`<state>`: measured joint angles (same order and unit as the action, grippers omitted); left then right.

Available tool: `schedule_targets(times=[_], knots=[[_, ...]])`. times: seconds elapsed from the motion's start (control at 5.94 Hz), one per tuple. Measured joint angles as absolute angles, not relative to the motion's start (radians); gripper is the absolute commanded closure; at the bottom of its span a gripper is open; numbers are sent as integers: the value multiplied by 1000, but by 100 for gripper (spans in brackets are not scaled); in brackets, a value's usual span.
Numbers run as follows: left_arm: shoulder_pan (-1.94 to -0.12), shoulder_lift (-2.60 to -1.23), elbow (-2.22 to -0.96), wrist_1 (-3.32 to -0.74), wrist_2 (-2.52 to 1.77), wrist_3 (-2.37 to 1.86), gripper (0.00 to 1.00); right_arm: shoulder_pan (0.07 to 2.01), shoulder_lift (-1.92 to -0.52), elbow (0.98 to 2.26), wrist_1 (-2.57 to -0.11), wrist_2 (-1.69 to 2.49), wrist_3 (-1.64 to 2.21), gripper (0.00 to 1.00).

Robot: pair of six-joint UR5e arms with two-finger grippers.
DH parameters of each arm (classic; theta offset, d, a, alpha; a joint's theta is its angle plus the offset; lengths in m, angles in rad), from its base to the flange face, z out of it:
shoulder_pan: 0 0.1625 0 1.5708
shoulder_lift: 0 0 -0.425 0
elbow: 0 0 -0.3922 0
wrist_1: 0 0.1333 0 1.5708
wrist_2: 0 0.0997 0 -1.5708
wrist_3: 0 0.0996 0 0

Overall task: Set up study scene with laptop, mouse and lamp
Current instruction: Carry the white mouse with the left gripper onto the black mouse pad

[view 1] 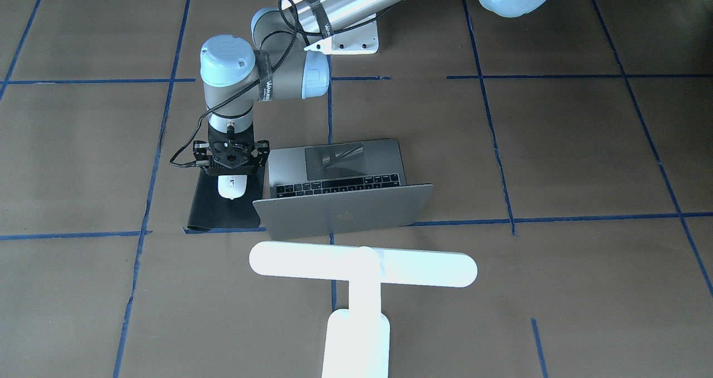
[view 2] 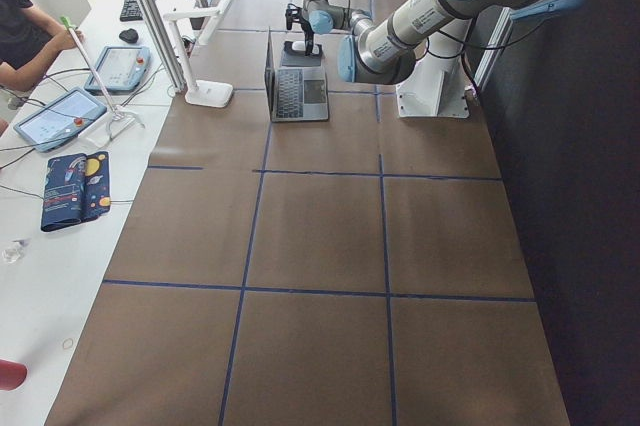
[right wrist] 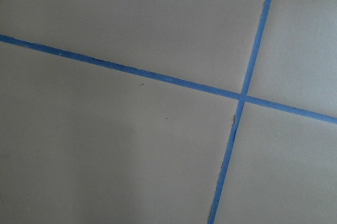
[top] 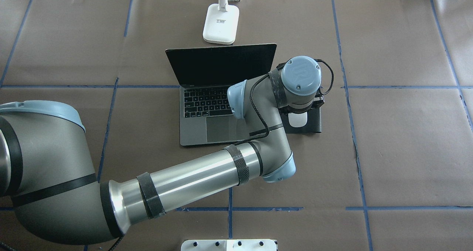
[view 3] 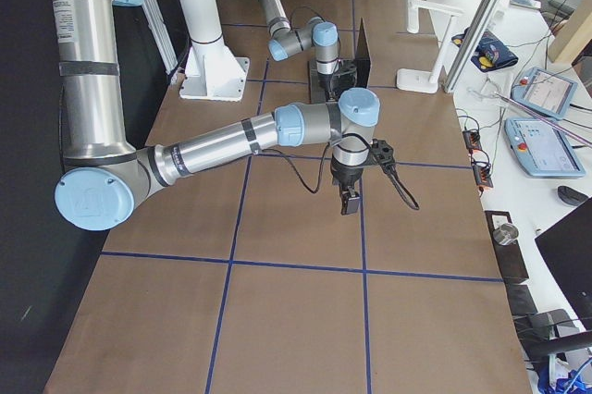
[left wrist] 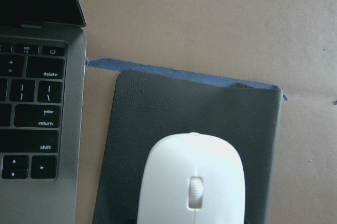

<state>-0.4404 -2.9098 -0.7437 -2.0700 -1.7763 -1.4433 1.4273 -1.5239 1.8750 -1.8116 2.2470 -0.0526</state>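
Observation:
The grey laptop (view 1: 345, 211) (top: 207, 110) stands open at mid-table, its screen facing the robot. The white mouse (view 1: 232, 187) is held above a black mat (view 1: 217, 211) beside the laptop, on the robot's right of it. My left gripper (view 1: 234, 169) holds the near end of the mouse. Its fingers are partly open. The left wrist view shows the mouse (left wrist: 192, 182) held above the mat (left wrist: 174, 108). The white lamp (view 1: 362, 266) stands behind the laptop. My right gripper (view 3: 350, 202) points down over bare table; it is open.
The white arm pedestal (top: 229, 244) sits at the robot's edge. Blue tape lines (right wrist: 242, 98) cross the brown table cover. A side bench holds tablets (view 2: 60, 116) and cables, with a person (view 2: 20, 26) beside it.

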Motion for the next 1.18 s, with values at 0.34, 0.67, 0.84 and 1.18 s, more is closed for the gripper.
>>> schedule_targets(times=[0.34,0.67,0.84,1.18], knots=[[-441,-2911,-728,-2088,-1776,-1453,9,1427,-1531,1875,-1812,2247,-53,0],[-442,-2911,-722,-2097,-1776,-1485,0,1427,-1532,1875,-1812,2247,-54,0],[-443,-2913,-721,-2103,-1776,-1496,0,1427,-1532,1875,-1812,2247,-54,0],[-468,-2917,-725,-2102,-1816,-1513,0,1428,-1531,1874,-1812,2247,-55,0]])
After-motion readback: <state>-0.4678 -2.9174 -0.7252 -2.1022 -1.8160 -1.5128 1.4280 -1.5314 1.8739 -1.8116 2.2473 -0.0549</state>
